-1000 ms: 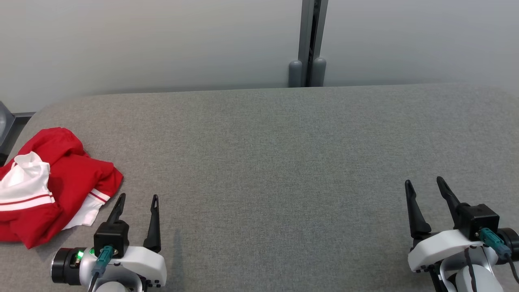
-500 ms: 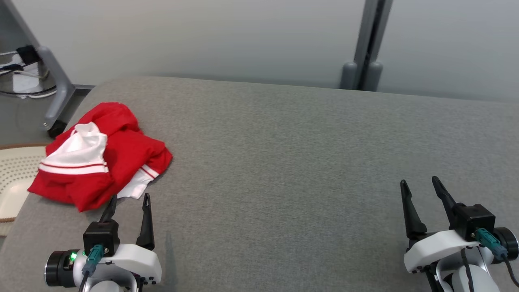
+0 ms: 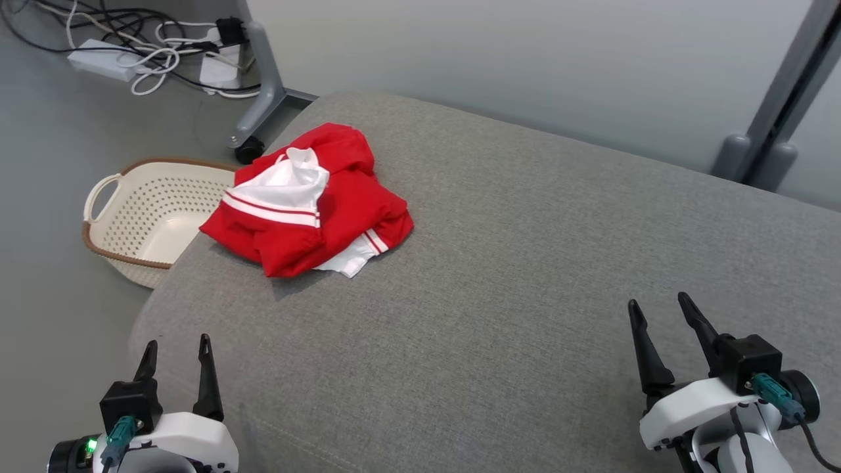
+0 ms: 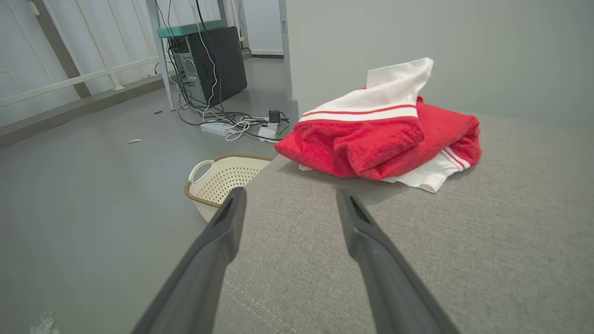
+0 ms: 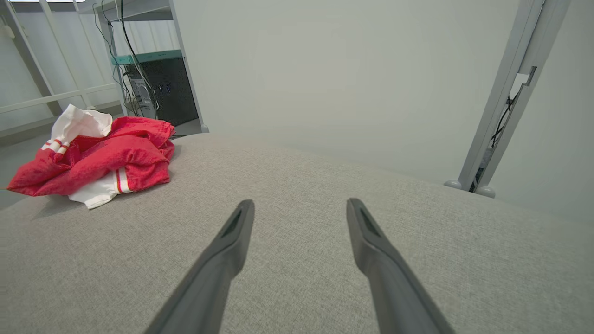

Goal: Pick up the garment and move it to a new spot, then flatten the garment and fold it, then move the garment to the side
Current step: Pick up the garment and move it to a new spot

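Nearest, lower left: left gripper (image 3: 179, 341) hangs at the near left corner of the grey fabric-covered table (image 3: 512, 276). Its fingers are spread apart with nothing between them. In the left wrist view one finger sits over the floor side and the other over the fabric.

Lower right: right gripper (image 3: 658, 300) is above the tabletop, fingers parted the same way and holding nothing.

Mid-distance: red-and-white garment (image 3: 309, 203) lies in a crumpled heap on the table, close to its left edge and well apart from both grippers. A white panel with red stripes is on top, and a white striped cuff pokes out at the near side.

On the floor just beside that edge: cream perforated basket (image 3: 131, 203), brown rim.

Farther: grey stand leg (image 3: 263, 92) on a caster. Power strip (image 3: 105, 59) among tangled cables. Grey post (image 3: 782, 98) against the wall, far right.
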Robot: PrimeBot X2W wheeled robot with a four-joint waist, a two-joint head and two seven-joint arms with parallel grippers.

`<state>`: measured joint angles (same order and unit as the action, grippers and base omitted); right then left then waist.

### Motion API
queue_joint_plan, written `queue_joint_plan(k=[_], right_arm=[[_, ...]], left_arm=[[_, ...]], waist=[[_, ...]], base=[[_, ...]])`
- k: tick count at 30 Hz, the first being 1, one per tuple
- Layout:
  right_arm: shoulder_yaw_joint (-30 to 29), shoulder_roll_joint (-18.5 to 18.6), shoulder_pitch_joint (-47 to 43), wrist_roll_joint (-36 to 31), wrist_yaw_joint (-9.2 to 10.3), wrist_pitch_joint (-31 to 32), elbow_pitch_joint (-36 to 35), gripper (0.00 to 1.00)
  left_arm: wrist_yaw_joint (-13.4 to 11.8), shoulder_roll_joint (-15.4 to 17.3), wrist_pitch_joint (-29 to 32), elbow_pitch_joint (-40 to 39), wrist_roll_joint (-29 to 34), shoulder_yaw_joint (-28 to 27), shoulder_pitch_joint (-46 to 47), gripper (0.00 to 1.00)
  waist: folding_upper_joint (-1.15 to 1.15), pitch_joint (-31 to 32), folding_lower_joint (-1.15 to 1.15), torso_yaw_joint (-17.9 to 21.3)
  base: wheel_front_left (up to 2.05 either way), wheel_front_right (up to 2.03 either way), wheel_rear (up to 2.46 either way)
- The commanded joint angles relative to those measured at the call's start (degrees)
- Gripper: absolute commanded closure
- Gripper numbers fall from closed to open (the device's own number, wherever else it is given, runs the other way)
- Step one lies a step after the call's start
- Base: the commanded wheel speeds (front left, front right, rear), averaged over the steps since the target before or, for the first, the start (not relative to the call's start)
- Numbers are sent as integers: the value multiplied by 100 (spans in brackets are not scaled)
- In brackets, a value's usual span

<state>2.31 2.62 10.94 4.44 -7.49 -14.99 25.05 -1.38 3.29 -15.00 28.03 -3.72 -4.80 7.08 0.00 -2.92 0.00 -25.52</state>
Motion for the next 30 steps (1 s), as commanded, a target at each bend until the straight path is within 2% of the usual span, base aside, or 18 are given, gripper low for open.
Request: queue_joint_plan(k=[1,6,18,27,30], right_arm=[[8,51,21,4,-1,-29,20,0],[51,53,73,-35,-1,-29,36,0],[106,108,313,-328,-1,-29,12,0],[114,288,463,-398,-1,-29,4,0],[119,329,521,-401,-1,-29,36,0]], left_arm=[[35,6,-28,9,-78,-66,-24,0],[72,-15,-28,55,-135,-178,22,0],[436,-26,-21,461,-346,-531,800,0],[699,237,-21,989,-362,-669,1882,0],[781,353,-21,1272,-280,-558,2311,0]], waist=[[0,-66,0,-274],[0,-183,0,-370],[0,-731,0,173],[0,-1206,0,580],[0,-1340,0,706]], base=[[0,0,0],[0,0,0],[0,0,0],[0,0,0],[0,0,0]])
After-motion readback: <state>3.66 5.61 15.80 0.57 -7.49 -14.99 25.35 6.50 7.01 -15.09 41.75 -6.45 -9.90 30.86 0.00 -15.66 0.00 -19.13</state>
